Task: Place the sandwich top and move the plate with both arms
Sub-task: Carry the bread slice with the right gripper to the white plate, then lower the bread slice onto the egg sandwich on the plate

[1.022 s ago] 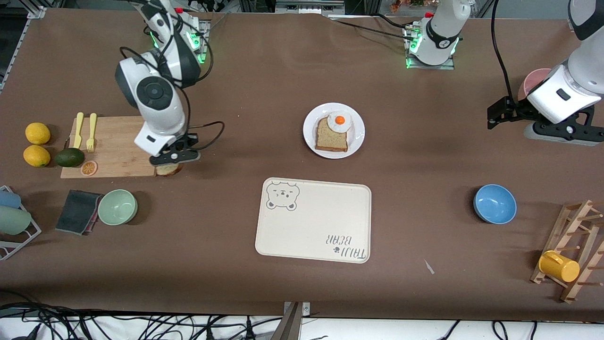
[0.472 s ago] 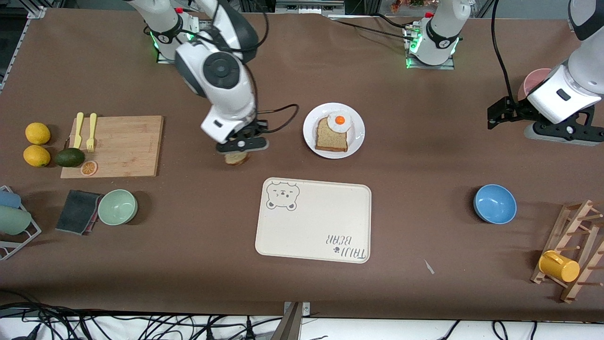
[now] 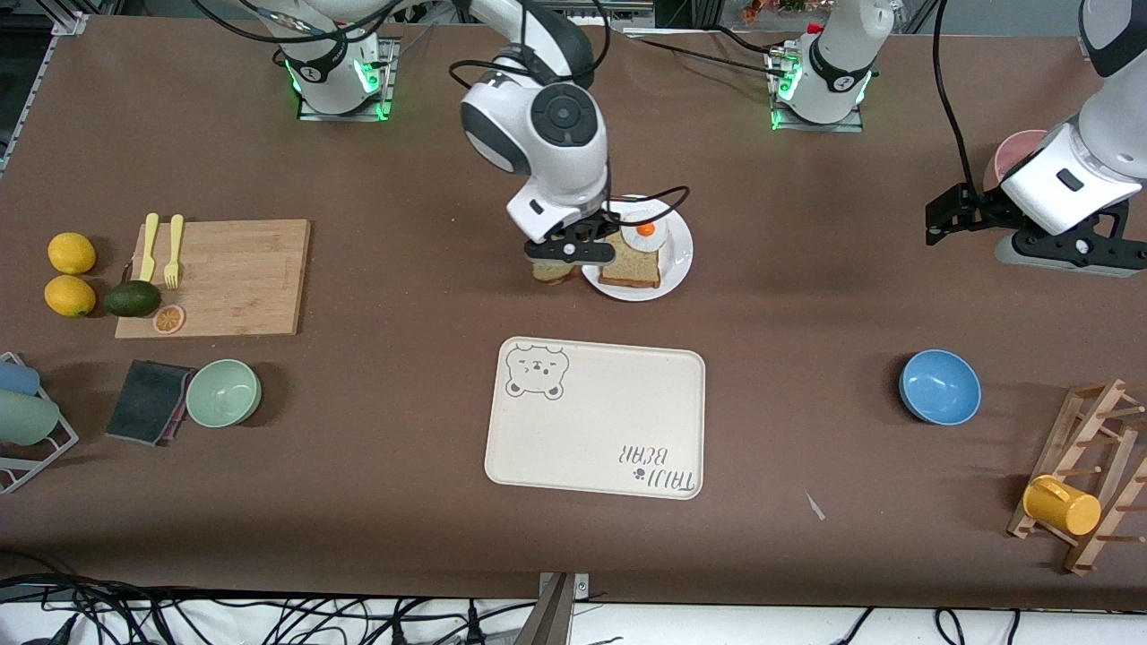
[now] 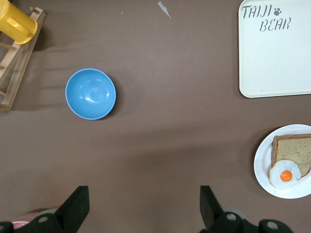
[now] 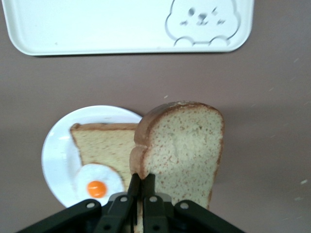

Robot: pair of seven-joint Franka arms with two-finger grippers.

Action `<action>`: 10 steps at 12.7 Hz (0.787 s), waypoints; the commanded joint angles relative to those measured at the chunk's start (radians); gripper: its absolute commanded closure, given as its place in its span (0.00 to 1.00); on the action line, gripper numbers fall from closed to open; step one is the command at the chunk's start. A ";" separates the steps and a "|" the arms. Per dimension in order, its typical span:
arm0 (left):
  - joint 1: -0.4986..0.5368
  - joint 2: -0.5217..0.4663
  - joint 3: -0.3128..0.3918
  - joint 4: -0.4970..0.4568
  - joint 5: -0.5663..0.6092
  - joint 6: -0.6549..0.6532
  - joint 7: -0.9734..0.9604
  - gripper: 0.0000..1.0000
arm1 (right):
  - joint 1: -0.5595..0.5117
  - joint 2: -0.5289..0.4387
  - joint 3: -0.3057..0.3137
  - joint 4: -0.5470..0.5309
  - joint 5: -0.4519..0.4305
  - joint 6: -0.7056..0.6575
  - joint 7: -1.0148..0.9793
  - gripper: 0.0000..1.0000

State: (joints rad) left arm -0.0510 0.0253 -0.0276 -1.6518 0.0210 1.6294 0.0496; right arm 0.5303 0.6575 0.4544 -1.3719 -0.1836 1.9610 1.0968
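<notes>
Brown table [image 3: 806,296] carries the cream tray [image 3: 595,417] nearest the front camera. Farther off, the right gripper [image 5: 141,187], jaws pinched on the sandwich top [image 5: 180,148], hangs over the plate [image 3: 678,253] rim. The left gripper [image 4: 143,208] waits, jaws wide.

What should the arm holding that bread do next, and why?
Probably slide a bit farther over the plate. The right gripper, shut on the sandwich top, hangs over the plate's rim, not yet centred above the lower slice with its fried egg.
</notes>
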 commanded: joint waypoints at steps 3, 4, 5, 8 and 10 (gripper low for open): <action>0.005 -0.001 0.000 0.003 -0.023 -0.011 -0.001 0.00 | 0.111 0.117 -0.005 0.106 0.004 0.053 0.207 1.00; 0.005 -0.001 0.000 0.003 -0.023 -0.011 -0.001 0.00 | 0.126 0.129 -0.005 0.105 0.003 0.061 0.234 1.00; 0.006 -0.001 0.000 0.003 -0.023 -0.011 -0.001 0.00 | 0.141 0.137 -0.005 0.103 0.000 0.061 0.247 1.00; 0.011 -0.001 0.000 0.003 -0.024 -0.011 -0.001 0.00 | 0.149 0.154 -0.006 0.094 -0.017 0.061 0.252 1.00; 0.011 -0.001 0.000 0.003 -0.024 -0.011 -0.001 0.00 | 0.149 0.178 -0.006 0.094 -0.053 0.062 0.252 1.00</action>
State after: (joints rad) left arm -0.0474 0.0254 -0.0271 -1.6519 0.0210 1.6294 0.0496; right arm 0.6737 0.8023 0.4488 -1.3114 -0.2031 2.0297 1.3358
